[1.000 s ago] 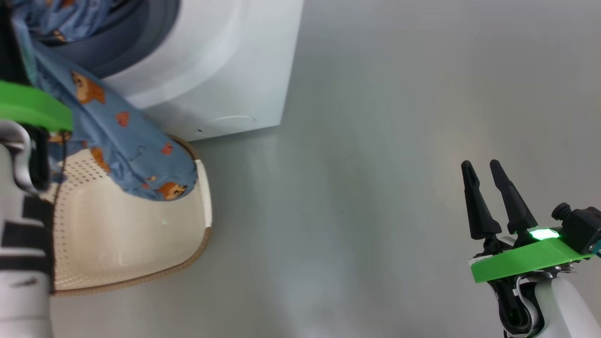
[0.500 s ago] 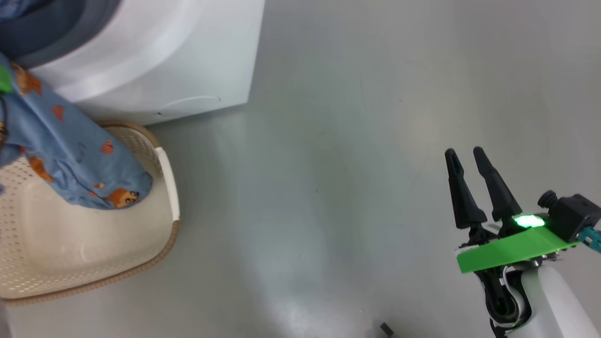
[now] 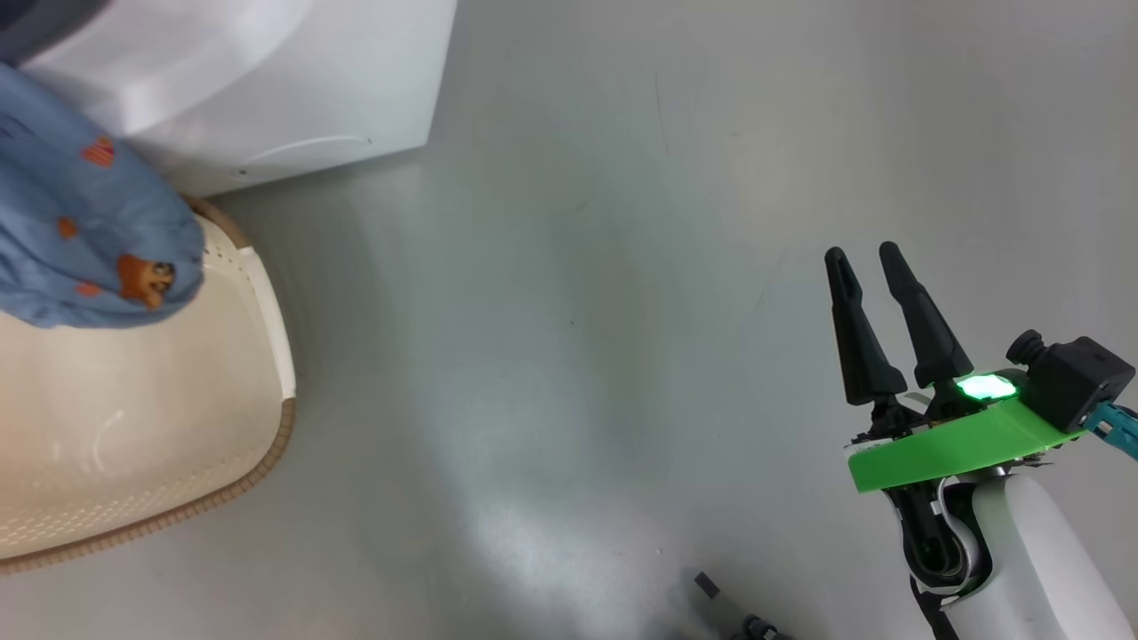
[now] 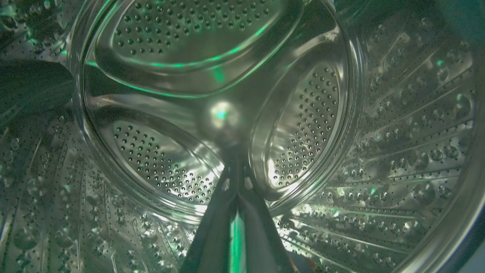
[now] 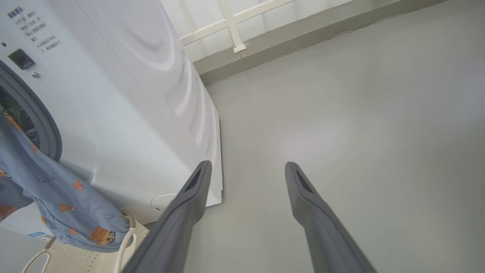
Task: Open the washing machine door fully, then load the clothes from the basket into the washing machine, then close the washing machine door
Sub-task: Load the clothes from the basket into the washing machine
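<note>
Inside the drum [image 4: 182, 45] of the washing machine [image 3: 293, 80], the left gripper [image 4: 235, 163] points at the perforated steel back wall. Its two dark fingers [image 4: 218, 212] are pressed flat together and nothing shows between their tips. Green light glints off the metal around them, and a dark fold against the drum's side is too dim to name. Out of the machine's opening, across the grey rubber seal [image 5: 45, 129], hang the clothes [image 5: 57, 197]. The blue fabric, printed with small orange-brown bears, drapes down the white front, and its lower end hangs over the basket [image 3: 267, 356]. It touches the basket's rim. The basket stands on the floor [image 3: 578, 311] right at the foot of the machine's front, and its cream perforated inside shows next to the fabric. Well to the right of the machine, above bare grey floor, the right gripper [image 3: 861, 252] hovers with its fingers [image 3: 920, 320] spread wide and holding nothing. Its tips point past the machine's right front corner. A green plate [image 3: 951, 444] with a lit green lamp [image 3: 982, 388] sits at its wrist. In the right wrist view the machine's white side panel runs back toward a skirting [image 5: 303, 34] at the foot of the far wall.
</note>
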